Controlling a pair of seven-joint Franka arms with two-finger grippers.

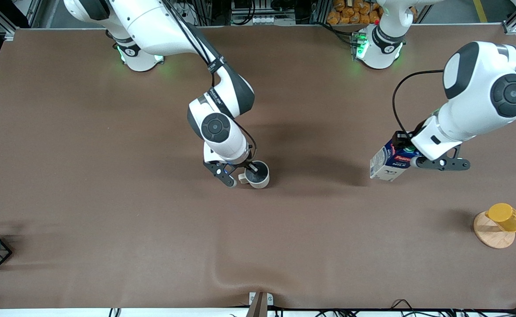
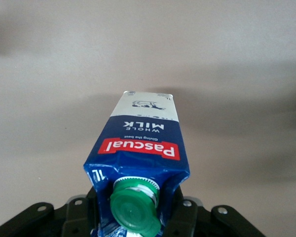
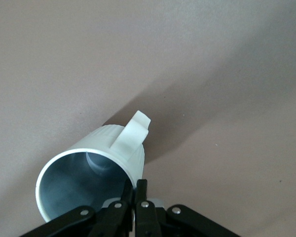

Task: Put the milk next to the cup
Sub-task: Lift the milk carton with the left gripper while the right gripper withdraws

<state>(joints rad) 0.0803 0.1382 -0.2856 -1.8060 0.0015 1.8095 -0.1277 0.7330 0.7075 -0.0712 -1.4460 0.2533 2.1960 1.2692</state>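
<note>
My left gripper (image 1: 409, 160) is clamped on the milk (image 1: 389, 163) near its cap end; the carton hangs tilted over the table (image 1: 108, 176) toward my left arm's end, at about 3 o'clock from the cup (image 1: 258, 175) and well apart from it. My right gripper (image 1: 251, 169) pinches the cup's rim at mid-table, with the handle (image 3: 130, 133) sticking out.
</note>
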